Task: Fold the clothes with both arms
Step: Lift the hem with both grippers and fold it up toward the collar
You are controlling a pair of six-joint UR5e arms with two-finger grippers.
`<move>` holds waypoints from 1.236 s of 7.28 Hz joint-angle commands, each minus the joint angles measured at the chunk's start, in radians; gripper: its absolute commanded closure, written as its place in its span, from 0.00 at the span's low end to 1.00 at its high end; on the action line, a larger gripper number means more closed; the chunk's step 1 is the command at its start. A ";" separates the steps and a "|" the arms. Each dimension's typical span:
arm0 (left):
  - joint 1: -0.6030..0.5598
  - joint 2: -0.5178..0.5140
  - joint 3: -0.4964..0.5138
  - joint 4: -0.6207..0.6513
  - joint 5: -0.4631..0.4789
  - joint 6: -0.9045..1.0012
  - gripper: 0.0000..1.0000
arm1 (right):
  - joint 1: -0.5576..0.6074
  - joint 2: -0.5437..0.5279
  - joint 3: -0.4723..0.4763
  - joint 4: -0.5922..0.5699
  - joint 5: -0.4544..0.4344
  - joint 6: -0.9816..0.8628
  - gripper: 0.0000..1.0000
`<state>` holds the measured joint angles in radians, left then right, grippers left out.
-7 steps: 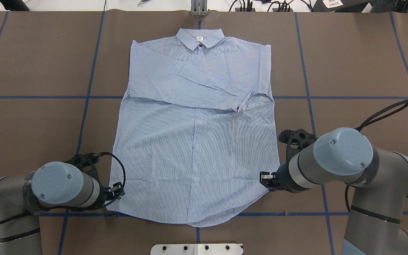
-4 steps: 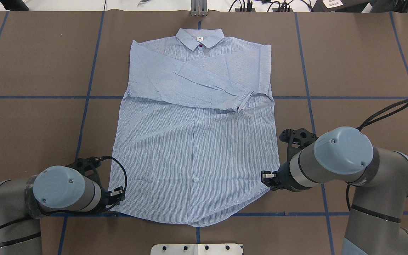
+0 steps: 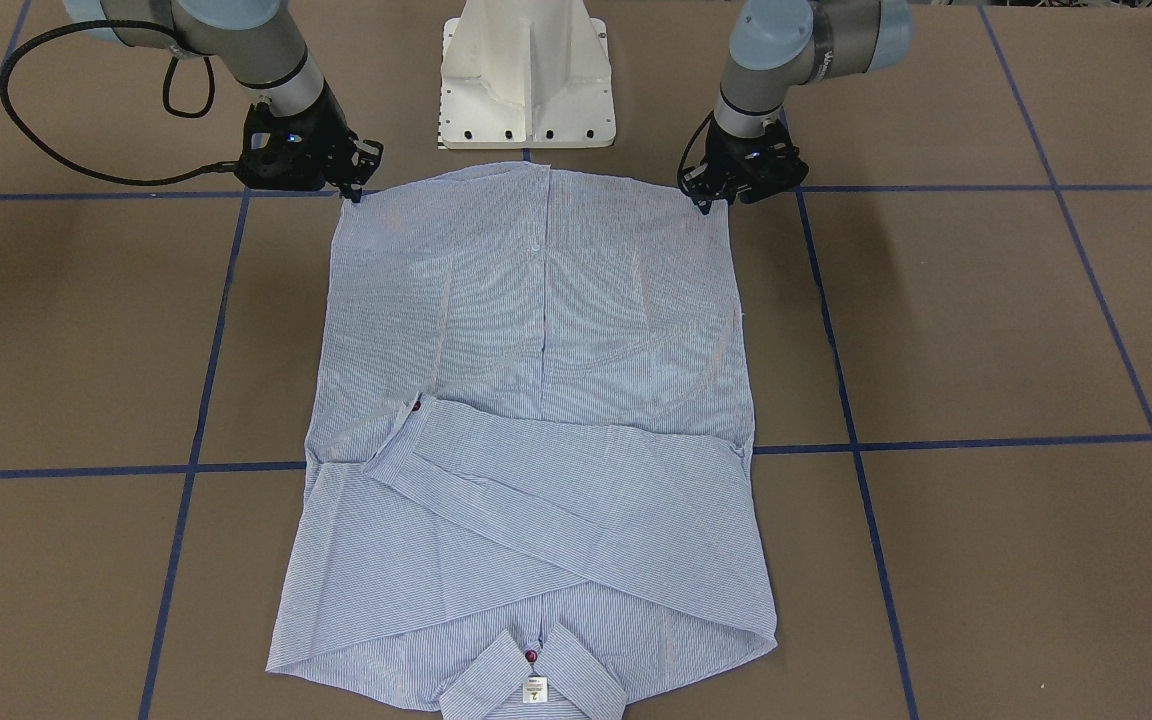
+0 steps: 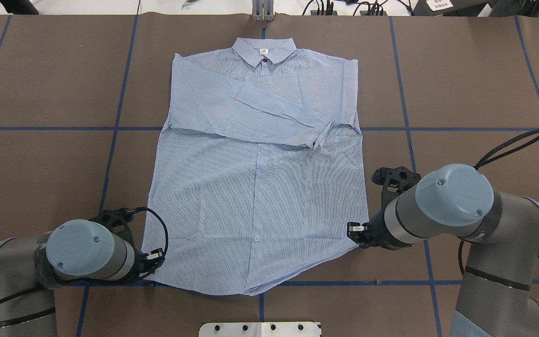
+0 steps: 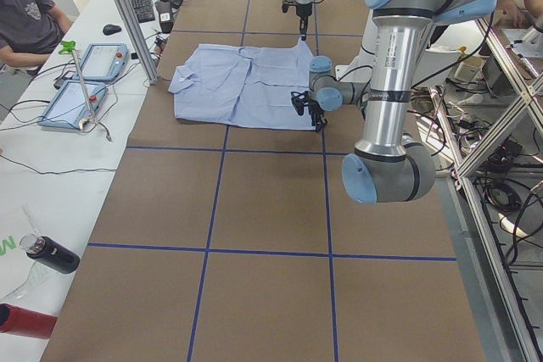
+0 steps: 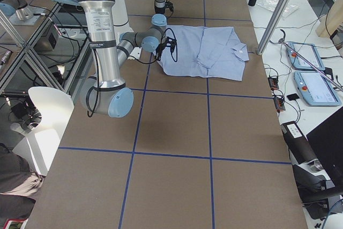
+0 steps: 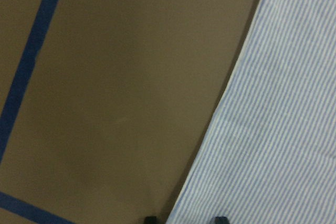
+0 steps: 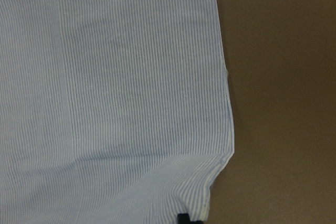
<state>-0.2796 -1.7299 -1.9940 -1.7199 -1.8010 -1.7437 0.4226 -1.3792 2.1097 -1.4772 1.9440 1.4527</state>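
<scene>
the light blue-and-white striped long-sleeved shirt (image 4: 258, 187) lies flat on the brown paper-covered table (image 4: 40, 164). its collar (image 4: 263, 49) is on the far side from the robot, and its bottom edge is on the near side. both sleeves (image 4: 269, 117) are laid across the chest, so i think the next job is to lift the bottom edge up over them.

that looks like the reason each arm is at a bottom corner. the left black two-finger gripper (image 4: 156, 256) is low at the corner on its side. in its wrist view two black fingertips (image 7: 220, 219) stand a little apart with the shirt's edge between them, so it has not pinched the cloth yet.

the right black two-finger gripper (image 4: 354, 230) touches the other corner. its wrist view shows only one dark fingertip (image 8: 184, 219), and the cloth creases toward it. it may have hold of the shirt, but i cannot tell.

dark blue tape lines (image 4: 110, 140) cross the table. the white metal robot base (image 3: 528, 75) sits just behind the bottom edge. a black cable loop (image 4: 161, 231) hangs at the left wrist, close to the cloth, and i think it could snag. the sleeves could slip when the cloth is lifted.
</scene>
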 commanded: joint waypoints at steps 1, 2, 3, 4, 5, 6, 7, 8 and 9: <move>-0.004 -0.002 -0.043 0.043 -0.006 0.001 1.00 | 0.010 0.000 0.004 -0.003 0.009 0.000 1.00; -0.004 -0.005 -0.083 0.095 -0.008 0.001 1.00 | 0.013 0.000 0.004 -0.003 0.009 -0.002 1.00; -0.004 -0.005 -0.130 0.123 -0.008 0.001 1.00 | 0.025 -0.001 0.003 -0.003 0.025 -0.005 1.00; -0.004 -0.010 -0.178 0.166 -0.011 0.001 1.00 | 0.048 -0.007 0.007 -0.002 0.061 -0.012 1.00; -0.010 -0.035 -0.208 0.221 -0.023 0.001 1.00 | 0.077 -0.014 0.025 0.000 0.116 -0.012 1.00; -0.007 -0.054 -0.230 0.246 -0.026 0.001 1.00 | 0.084 -0.027 0.064 -0.002 0.144 -0.012 1.00; -0.007 -0.088 -0.253 0.291 -0.055 0.001 1.00 | 0.084 -0.050 0.093 -0.002 0.164 -0.012 1.00; -0.003 -0.114 -0.281 0.374 -0.084 0.001 1.00 | 0.076 -0.073 0.125 0.000 0.165 -0.012 1.00; -0.001 -0.129 -0.290 0.411 -0.087 0.001 1.00 | 0.065 -0.111 0.154 0.001 0.167 -0.012 1.00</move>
<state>-0.2834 -1.8343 -2.2642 -1.3703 -1.8730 -1.7426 0.4978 -1.4504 2.2256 -1.4774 2.1048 1.4405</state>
